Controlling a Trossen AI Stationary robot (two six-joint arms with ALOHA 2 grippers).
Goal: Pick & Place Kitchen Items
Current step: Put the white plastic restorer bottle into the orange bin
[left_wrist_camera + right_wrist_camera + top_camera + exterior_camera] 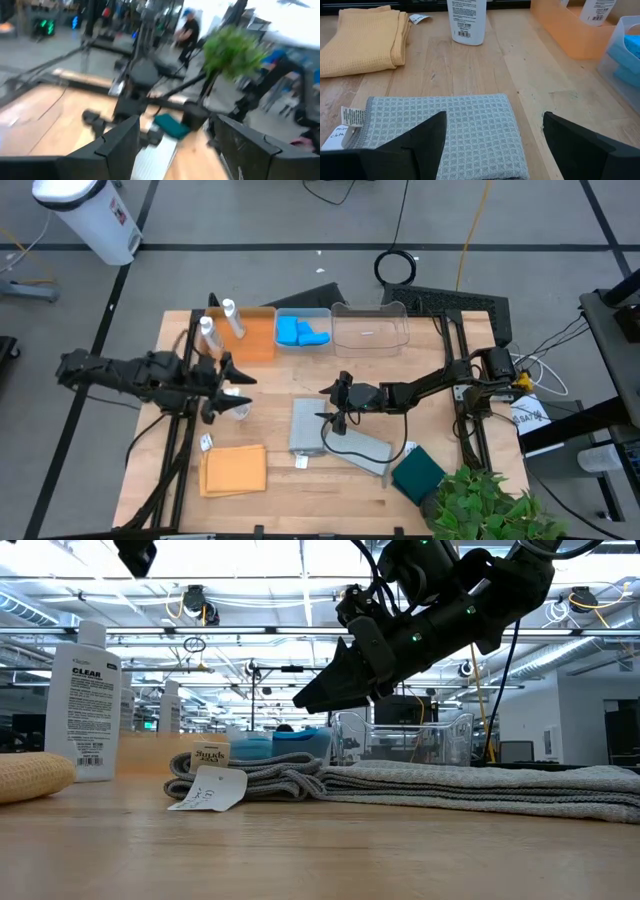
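Partly done, by the look of it: blue sponges (301, 333) already in a clear bin (303, 311) at upper centre, two white bottles (220, 325) in the orange tray (258, 340). Left to shift: third bottle (236, 400) at centre left, grey cloth (310, 427), orange cloth (234, 470), dark green cloth (418, 474) in the lower frame. Right gripper (333, 404) spread, empty, above the grey cloth; left gripper (228, 389) released beside the loose bottle.

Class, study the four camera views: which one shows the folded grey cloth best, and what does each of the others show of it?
The right wrist view: the grey cloth lies at its lower left and middle, showing weave and tag. The high view shows the whole cloth, small, partly under the right gripper. The low view shows only its folded edge. The left wrist view shows a pale blurred strip.
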